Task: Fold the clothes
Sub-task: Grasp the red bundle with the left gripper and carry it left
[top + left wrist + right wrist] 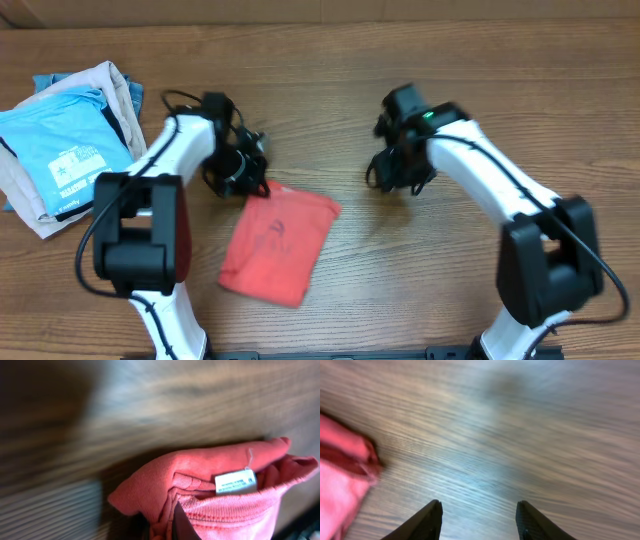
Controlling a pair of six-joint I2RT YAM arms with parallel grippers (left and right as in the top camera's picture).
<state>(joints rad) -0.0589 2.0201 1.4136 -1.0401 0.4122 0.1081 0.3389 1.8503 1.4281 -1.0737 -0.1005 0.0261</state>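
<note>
L gripper point(246, 178) angled down, pinching T-shirt point(280, 245) corner; R gripper point(480, 510) jaws apart above table point(330, 90).

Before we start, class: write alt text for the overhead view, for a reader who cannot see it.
A folded coral-red T-shirt lies on a wooden table, the left gripper shut on its far corner. The right gripper hangs open over bare wood beside it, holding nothing. A light blue T-shirt tops a pile of folded garments at the table's left edge.

The T-shirt point(278, 245) lies mid-way along the desk point(330, 110), nearer its front edge, the left claw point(250, 182) at its back-left corner. A garment pile point(70, 145) sits at the left edge.
</note>
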